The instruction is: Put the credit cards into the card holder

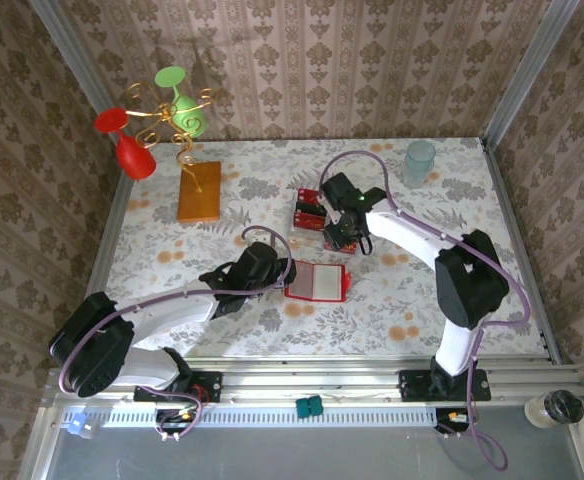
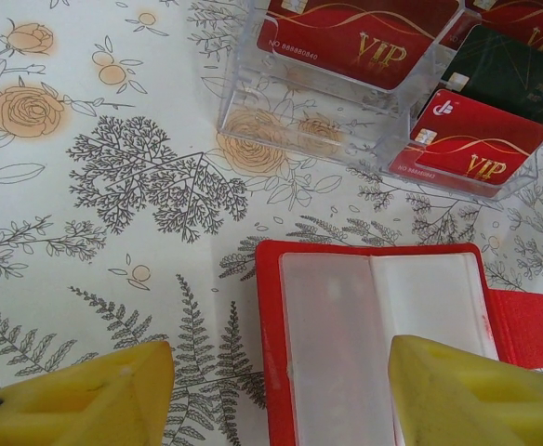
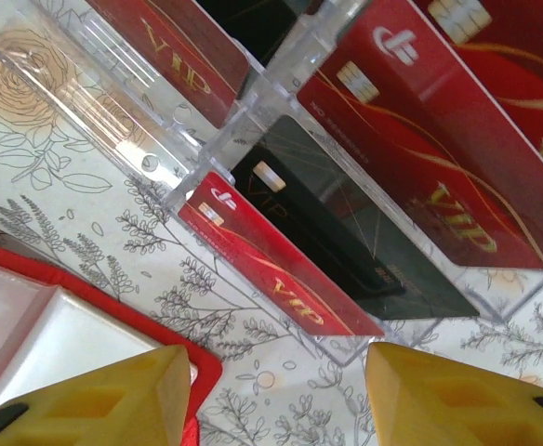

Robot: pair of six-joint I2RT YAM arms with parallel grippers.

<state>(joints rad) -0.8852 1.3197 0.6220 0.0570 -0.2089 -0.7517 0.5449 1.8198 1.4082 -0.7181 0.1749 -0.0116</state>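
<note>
The card holder [image 1: 318, 282] lies open on the flowered table, red with pale clear pockets facing up [image 2: 383, 334]. Its corner [image 3: 174, 348] appears in the right wrist view. Several red credit cards [image 1: 308, 208] with gold "VIP" marks stand in a clear plastic rack just beyond it; one [image 2: 476, 139] sits in the front slot and another [image 3: 271, 269] stands beside a black card. My left gripper [image 1: 284, 272] [image 2: 281, 400] is open, its jaws straddling the holder's left edge. My right gripper [image 1: 336, 236] [image 3: 276, 400] is open, low over the rack's near corner, holding nothing.
An orange-brown slab [image 1: 199, 190] lies at the back left below a gold stand with a red glass and a green glass [image 1: 162, 110]. A clear cup [image 1: 419, 160] stands at the back right. Patterned walls enclose the table on three sides.
</note>
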